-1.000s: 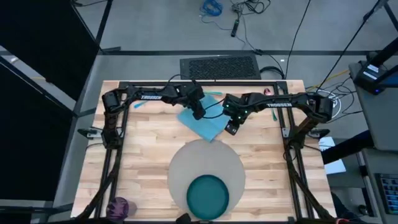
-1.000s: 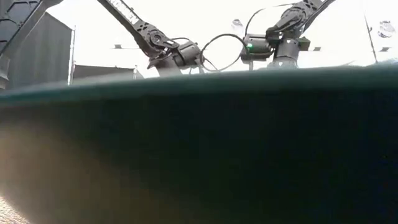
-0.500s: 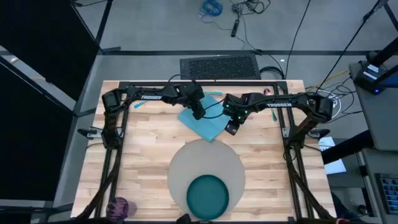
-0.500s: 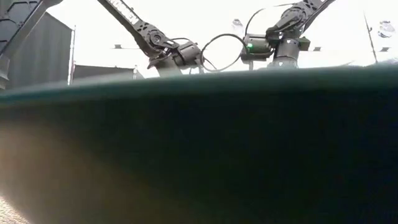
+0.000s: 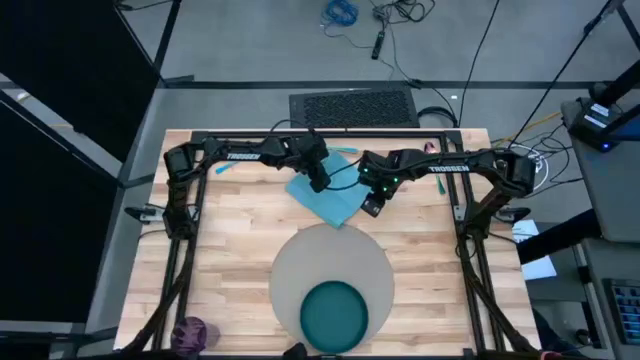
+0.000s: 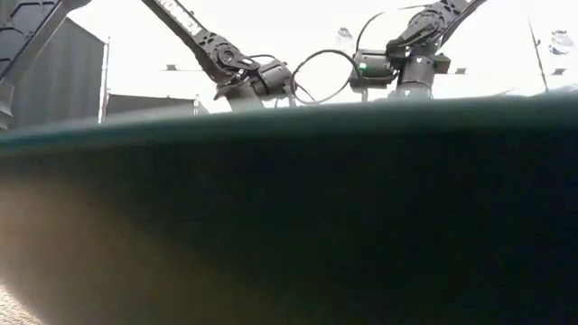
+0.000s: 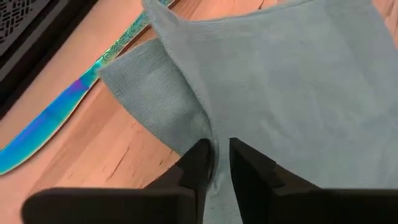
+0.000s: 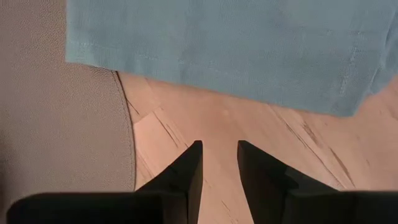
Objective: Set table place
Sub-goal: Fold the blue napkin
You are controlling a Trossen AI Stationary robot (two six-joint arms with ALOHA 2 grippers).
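Observation:
The light blue napkin (image 5: 330,200) lies on the table (image 5: 230,240), beyond the round grey mat (image 5: 300,265). The dark teal plate (image 5: 335,312) sits on the mat's near part. My left gripper (image 5: 318,183) stands over the napkin's far-left part, shut on a fold of it. My right gripper (image 5: 372,207) hovers by the napkin's right corner, open, with only bare wood between its fingers (image 8: 189,171). A knife with a rainbow blade (image 7: 68,102) lies beyond the napkin. The purple cup (image 5: 190,332) stands at the near left corner. My left gripper pinches a raised fold of the napkin (image 7: 214,146) between its two fingers (image 7: 200,163), close to the cloth's far-left edge. The fingers come from above, slanting down. The cloth rises in a ridge into the fingers, and the rest lies flat on the table.
In the low view the plate's rim (image 6: 289,199) fills most of the picture, with both arms above it. More blue-handled cutlery (image 5: 222,168) lies at the far left. The black frame (image 5: 250,140) runs along the far edge. Bare wood shows left and right of the mat.

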